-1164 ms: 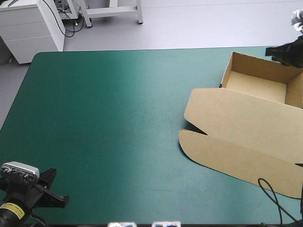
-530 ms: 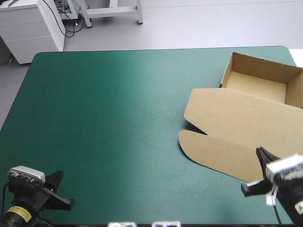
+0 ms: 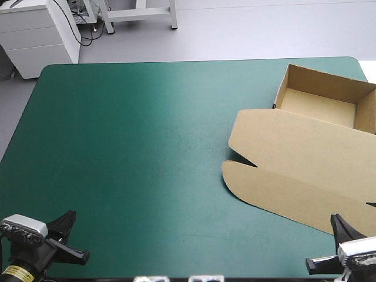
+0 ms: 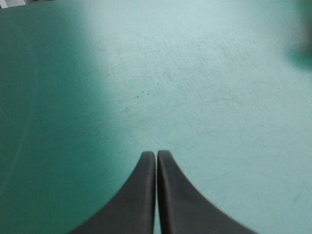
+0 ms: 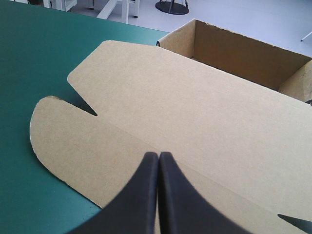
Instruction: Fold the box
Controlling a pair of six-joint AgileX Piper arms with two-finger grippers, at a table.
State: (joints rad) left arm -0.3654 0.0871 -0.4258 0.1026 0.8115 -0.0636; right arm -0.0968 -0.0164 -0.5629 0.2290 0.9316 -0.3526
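Sitting open, tray floor showing, lid flat: box [image 3: 305,153] | left fingers [image 4: 139,200] together | right fingers [image 5: 141,195] together

I find the teal-green cover [image 3: 129,153] bare across its left and middle for either arm to cross, while the brown box [image 3: 305,153] fills the right side, its lid [image 5: 185,112] flat just ahead of the right gripper [image 5: 159,155], its raised tray walls [image 3: 320,79] blocking the far right corner.

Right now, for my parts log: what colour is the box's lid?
Plain brown, unprinted; the lid shows best in the right wrist view.
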